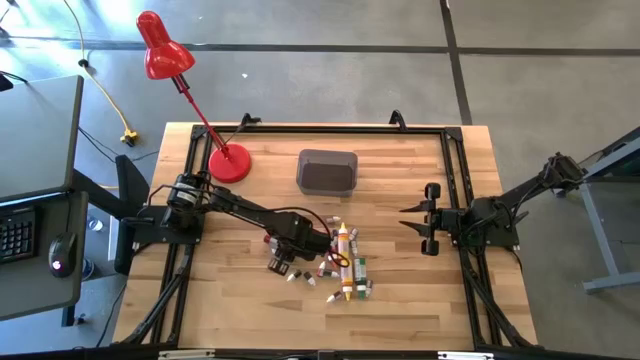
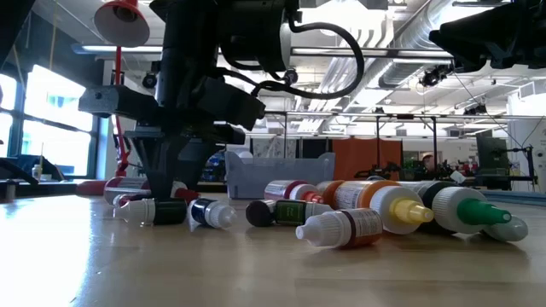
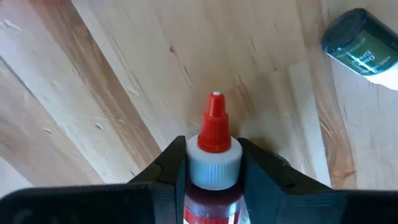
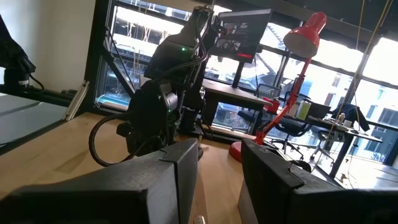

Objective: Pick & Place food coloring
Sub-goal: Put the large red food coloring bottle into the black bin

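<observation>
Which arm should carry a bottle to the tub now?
Left. The left gripper is already shut on a red-capped food coloring bottle at the pile's edge. The right gripper waits open, away from the bottles, though similarly near the grey tub.

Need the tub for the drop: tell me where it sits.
In the high view the tub sits at the table's far middle, right of the red lamp's base, beyond the bottle pile.

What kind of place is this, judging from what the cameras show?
Probably a robotics lab or workshop in an open office. Two arms are mounted at a wooden table with a red desk lamp, beside a desk with a keyboard, under exposed ceiling ducts.
</observation>
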